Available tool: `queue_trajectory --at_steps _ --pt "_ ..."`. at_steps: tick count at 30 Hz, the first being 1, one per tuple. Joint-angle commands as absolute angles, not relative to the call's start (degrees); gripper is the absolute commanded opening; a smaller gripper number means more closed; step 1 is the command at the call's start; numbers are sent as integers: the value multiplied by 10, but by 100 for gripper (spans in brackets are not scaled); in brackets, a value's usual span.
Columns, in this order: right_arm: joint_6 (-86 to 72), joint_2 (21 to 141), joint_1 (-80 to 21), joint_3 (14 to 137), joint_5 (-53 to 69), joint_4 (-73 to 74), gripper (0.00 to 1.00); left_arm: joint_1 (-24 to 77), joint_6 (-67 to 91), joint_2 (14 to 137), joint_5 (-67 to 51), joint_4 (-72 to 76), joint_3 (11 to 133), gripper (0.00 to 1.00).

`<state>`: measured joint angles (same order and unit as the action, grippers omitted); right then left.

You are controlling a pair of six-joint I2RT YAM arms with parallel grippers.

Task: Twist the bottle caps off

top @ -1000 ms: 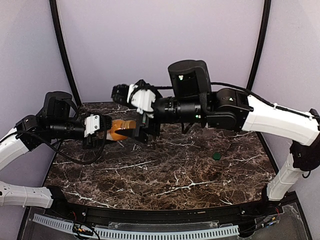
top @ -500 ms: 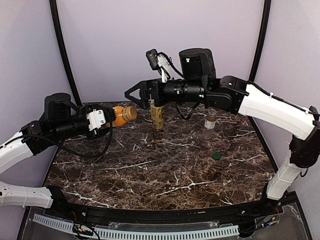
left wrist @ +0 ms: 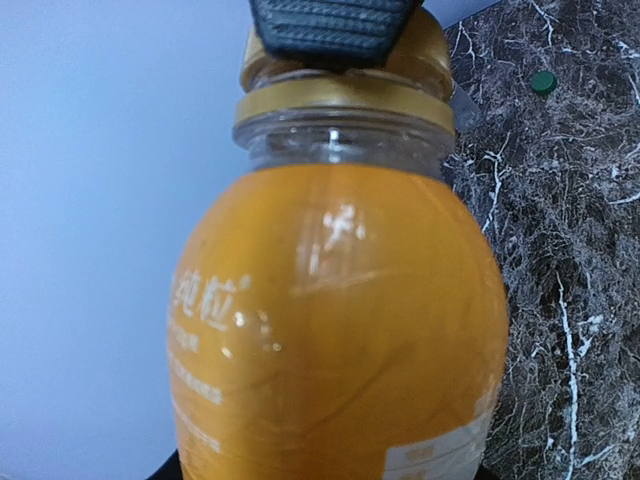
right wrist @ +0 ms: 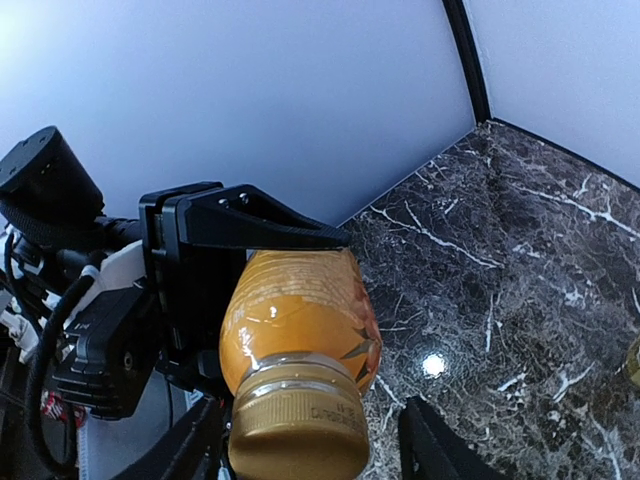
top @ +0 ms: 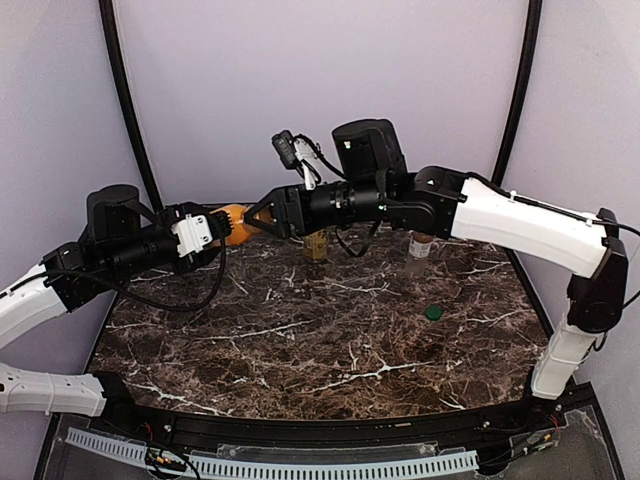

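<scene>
**Top view.** Item: orange bottle (top: pixel 236 222), held level above the back left of the table (top: pixel 330 350). My left gripper (top: pixel 210 232) is clamped on its body, and my right gripper (top: pixel 262 214) meets it at the neck end.

**Left wrist view.** Item: gold cap (left wrist: pixel 340 100), with one ribbed right-hand pad (left wrist: pixel 330 25) lying against it.

**Right wrist view.** The right jaws straddle the cap, partly closed with a gap on one side, so it is not clamped.

**Risk, my estimate.** Closing off-centre could shove the bottle askew, or twisting could spin its body inside the left grip.
</scene>
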<state>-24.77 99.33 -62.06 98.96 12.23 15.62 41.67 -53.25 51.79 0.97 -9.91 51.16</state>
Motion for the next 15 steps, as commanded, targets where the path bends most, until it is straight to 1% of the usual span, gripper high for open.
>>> queue_trajectory --at_steps 1,3,5,7,9,10,13,15 --pt "-254 996 -616 979 149 127 50 418 -534 508 17 -79 500 14" --pt "-255 995 -614 977 157 123 43 418 -534 508 20 -75 499 14" --pt "-253 996 -613 977 162 121 33 419 -534 508 21 -72 499 14" --pt "-246 995 -612 978 169 121 19 418 -532 507 20 -72 499 14" --pt "-224 992 -612 978 178 120 2 419 -530 505 16 -77 498 14" --pt "-207 989 -613 978 185 120 0 418 -529 504 11 -87 498 14" --pt "-103 969 -617 969 218 123 0 418 -527 501 -18 -122 500 13" --pt "1 947 -633 947 231 125 0 418 -530 500 -60 -195 503 12"
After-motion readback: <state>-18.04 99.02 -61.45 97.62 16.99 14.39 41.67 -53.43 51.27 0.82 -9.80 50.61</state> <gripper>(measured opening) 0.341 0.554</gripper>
